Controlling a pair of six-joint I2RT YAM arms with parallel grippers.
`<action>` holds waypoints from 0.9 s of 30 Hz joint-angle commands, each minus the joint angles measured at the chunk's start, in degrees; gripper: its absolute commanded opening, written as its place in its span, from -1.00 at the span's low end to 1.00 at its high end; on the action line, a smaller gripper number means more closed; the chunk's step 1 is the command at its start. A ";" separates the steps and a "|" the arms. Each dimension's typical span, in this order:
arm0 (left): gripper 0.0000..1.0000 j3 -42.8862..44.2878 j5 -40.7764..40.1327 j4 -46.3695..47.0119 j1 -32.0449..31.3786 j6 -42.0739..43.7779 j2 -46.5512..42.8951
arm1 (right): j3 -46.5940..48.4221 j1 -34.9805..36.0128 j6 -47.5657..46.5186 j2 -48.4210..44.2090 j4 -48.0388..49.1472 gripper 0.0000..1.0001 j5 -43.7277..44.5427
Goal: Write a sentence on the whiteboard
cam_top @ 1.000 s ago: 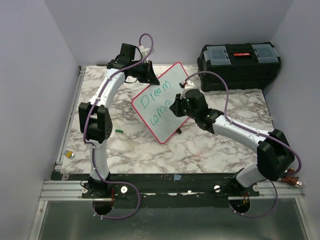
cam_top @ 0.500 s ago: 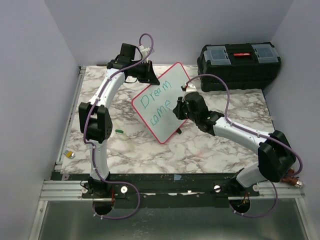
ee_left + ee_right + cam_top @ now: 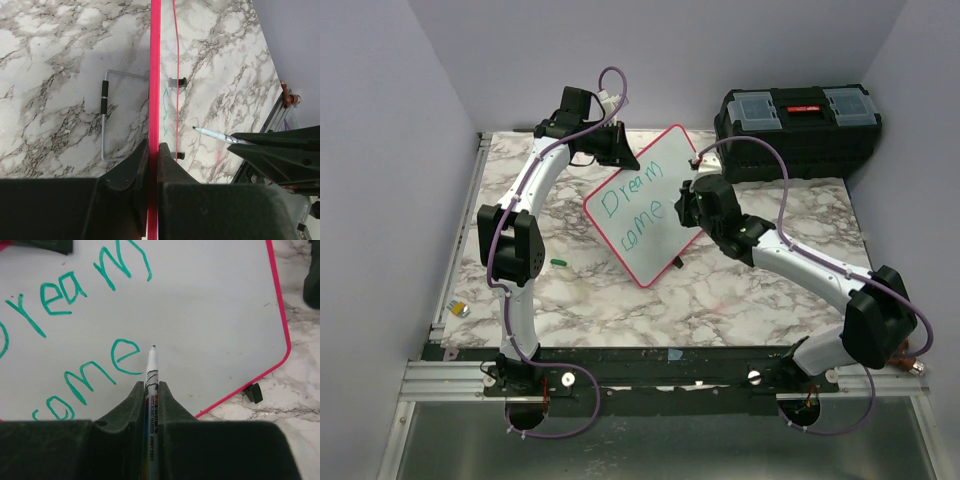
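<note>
On the left, our left gripper (image 3: 616, 142) is clamped shut on the far top edge of the whiteboard (image 3: 665, 185), propping it tilted on the marble table (image 3: 740, 300). Its wrist view looks along the red rim (image 3: 155, 75), pinched between the two fingers (image 3: 136, 167).

In the middle, the sentence (image 3: 632, 213) so far reads "Dream" on one line and "come" below it, in green. We judge the task well along but unfinished: whatever words follow "come" are not yet on the board, and bare white surface lies to the right of that word.

Further right, our right gripper (image 3: 688, 205) is closed tight on the marker (image 3: 151, 385), whose tip (image 3: 153, 346) sits just right of the last "e"; we cannot tell if it touches the board.

The top view shows the black toolbox (image 3: 800, 118) at the far right and alone shows a small green cap (image 3: 558, 262) lying left of the board. The left wrist view alone shows the wire stand (image 3: 107, 117) behind the board. Only the right wrist view gives us the letters crisply.
</note>
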 commanded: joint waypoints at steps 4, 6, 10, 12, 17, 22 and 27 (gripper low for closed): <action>-1.00 -1.46 -1.75 -1.22 -1.49 2.78 -1.64 | -1.20 -0.13 -2.22 -6.55 2.39 -0.99 1.80; -1.00 -1.42 -1.81 -1.26 -1.45 2.61 -1.56 | -1.93 -0.13 -2.29 -7.30 2.53 -0.99 0.85; -1.00 -1.64 -1.99 -1.19 -1.49 2.61 -1.73 | -3.32 -0.13 -2.35 -8.37 3.21 -0.99 -0.93; -1.00 -1.66 -1.99 -1.18 -1.49 2.61 -1.82 | -4.12 -0.17 -2.50 -9.03 3.20 -0.99 -2.78; -1.00 -1.72 -2.04 -1.18 -1.49 2.52 -1.82 | -5.22 -0.14 -2.77 -9.98 3.23 -0.99 -5.57; -1.00 -1.88 -2.08 -1.07 -1.48 2.61 -1.99 | -7.76 -0.13 -4.75 -10.51 3.25 -0.99 -15.68; -1.00 -1.73 -2.15 -0.99 -1.49 2.43 -1.91 | -10.50 -0.13 -5.39 -10.84 3.27 -0.99 -22.53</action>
